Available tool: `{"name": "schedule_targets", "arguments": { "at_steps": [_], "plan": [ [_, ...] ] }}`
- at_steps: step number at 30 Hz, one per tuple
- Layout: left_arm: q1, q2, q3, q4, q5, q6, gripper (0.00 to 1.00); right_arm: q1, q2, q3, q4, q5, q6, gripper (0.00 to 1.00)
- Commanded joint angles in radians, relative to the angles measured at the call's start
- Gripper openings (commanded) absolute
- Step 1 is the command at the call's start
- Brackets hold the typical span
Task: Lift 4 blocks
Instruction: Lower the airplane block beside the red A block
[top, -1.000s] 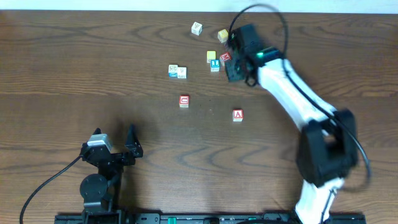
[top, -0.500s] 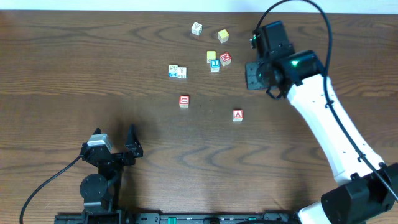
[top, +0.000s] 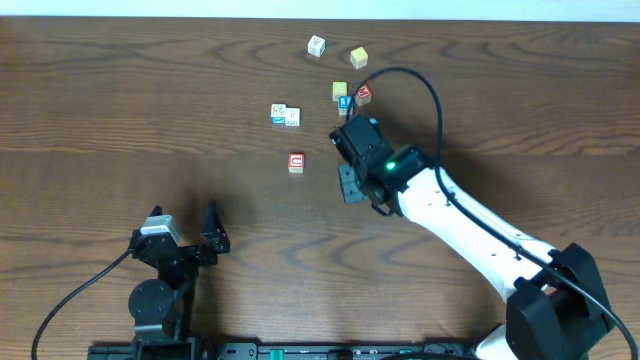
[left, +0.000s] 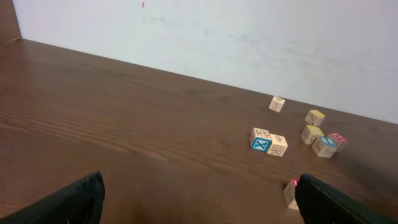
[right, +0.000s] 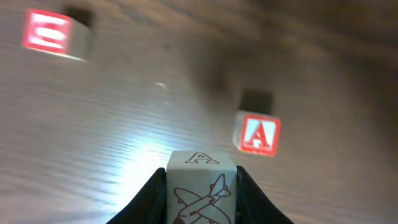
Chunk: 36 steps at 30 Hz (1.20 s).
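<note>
Right wrist, claw (right: 200, 186) gripping pale block (right: 200, 167), red "A" block (right: 257, 134) beyond

We count ten blocks in all: three red blocks (top: 296, 161), two yellow blocks (top: 358, 57), two white blocks with blue-green marks (top: 285, 115), one blue-lettered block (top: 345, 102), one lone white block (top: 316, 45) and one pale airplane block (right: 201, 186). We count two arms: one white arm (top: 470, 225), one black arm (top: 155, 295).

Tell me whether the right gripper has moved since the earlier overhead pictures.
Yes. Overhead, the right gripper came down-frame and leftward, nearer the red-framed C block.
</note>
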Motion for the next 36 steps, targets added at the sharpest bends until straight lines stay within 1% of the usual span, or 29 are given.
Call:
{"name": "schedule_targets", "arguments": {
  "at_steps": [1,3,6,14,25,36],
  "plan": [
    [-0.002,-0.002,-0.023,-0.023,0.006,0.006,0.98,0.006,0.002,-0.050,0.029,0.033,0.103,0.01],
    [-0.002,-0.002,-0.023,-0.023,0.006,0.006,0.98,0.007,0.002,-0.082,0.081,0.024,0.109,0.01],
    [-0.002,-0.002,-0.023,-0.023,0.006,0.006,0.98,0.012,0.003,-0.109,0.151,0.006,0.109,0.04],
    [-0.002,-0.002,-0.023,-0.023,0.006,0.006,0.98,0.012,0.032,-0.114,0.253,0.003,0.110,0.07],
    [-0.002,-0.002,-0.023,-0.023,0.006,0.006,0.98,0.012,0.142,-0.114,0.264,0.003,0.121,0.06],
    [-0.002,-0.002,-0.023,-0.023,0.006,0.006,0.98,-0.011,0.142,-0.114,0.278,0.034,0.120,0.09]
  ]
}}
